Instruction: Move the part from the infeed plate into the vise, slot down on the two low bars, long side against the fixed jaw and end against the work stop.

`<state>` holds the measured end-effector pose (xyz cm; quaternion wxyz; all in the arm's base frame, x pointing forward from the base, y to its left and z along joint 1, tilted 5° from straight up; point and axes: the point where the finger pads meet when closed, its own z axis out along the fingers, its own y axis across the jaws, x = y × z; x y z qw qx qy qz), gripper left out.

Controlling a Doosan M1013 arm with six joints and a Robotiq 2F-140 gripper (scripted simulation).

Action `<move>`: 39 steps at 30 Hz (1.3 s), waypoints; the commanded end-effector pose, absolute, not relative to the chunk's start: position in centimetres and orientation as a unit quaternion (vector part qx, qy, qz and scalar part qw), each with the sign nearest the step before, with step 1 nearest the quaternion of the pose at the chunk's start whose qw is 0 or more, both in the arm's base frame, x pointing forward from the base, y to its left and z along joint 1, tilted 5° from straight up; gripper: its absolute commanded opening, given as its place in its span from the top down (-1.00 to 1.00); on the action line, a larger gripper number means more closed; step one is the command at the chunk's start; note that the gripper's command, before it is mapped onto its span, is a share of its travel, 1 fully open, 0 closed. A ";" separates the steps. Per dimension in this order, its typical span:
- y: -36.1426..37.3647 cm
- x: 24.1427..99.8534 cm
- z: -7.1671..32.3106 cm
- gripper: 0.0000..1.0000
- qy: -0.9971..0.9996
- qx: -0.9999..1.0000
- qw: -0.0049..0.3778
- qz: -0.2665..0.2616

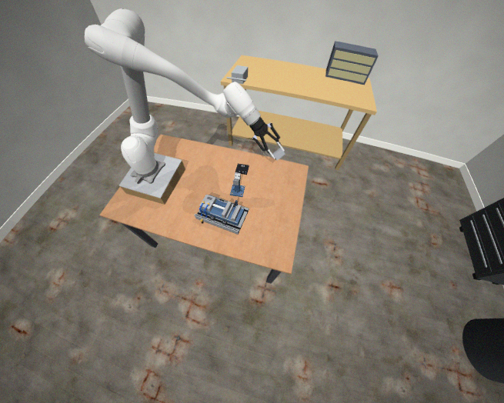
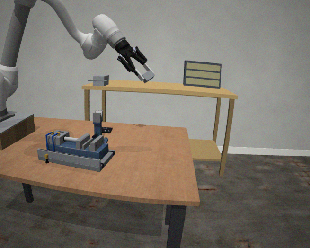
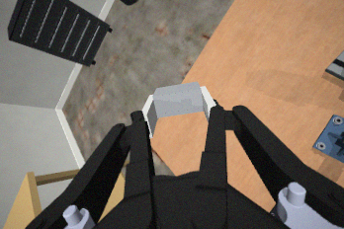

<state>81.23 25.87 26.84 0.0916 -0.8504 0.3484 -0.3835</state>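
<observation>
My gripper [image 1: 273, 149] is shut on the part [image 1: 278, 151], a small grey block, and holds it high in the air, tilted, above the far edge of the work table. The gripper [image 2: 145, 75] and the part [image 2: 149, 76] also show in the exterior view. In the wrist view the part [image 3: 178, 103] sits between the fingertips. The vise [image 1: 222, 212] stands on the table with its jaws open; it also shows in the exterior view [image 2: 76, 148]. The black infeed plate [image 1: 242, 168] lies bare behind the V-block [image 1: 237, 181].
A tall wooden shelf table [image 1: 302, 86] stands behind the work table with a small grey fixture [image 1: 239, 73] and a drawer box [image 1: 351, 62] on it. The arm's base block [image 1: 151, 178] sits at the table's left corner. A black cabinet [image 1: 495, 238] is at far right.
</observation>
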 end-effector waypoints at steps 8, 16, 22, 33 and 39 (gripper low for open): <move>27.4 84.8 30.4 1.00 0.214 -0.861 0.107 -0.450; 29.7 86.3 32.6 1.00 0.100 -0.862 0.114 -0.483; 32.0 86.5 33.7 1.00 -0.005 -0.859 0.115 -0.499; 35.0 85.2 33.5 1.00 -0.164 -0.846 0.110 -0.496; 36.4 83.3 32.3 1.00 -0.267 -0.832 0.101 -0.477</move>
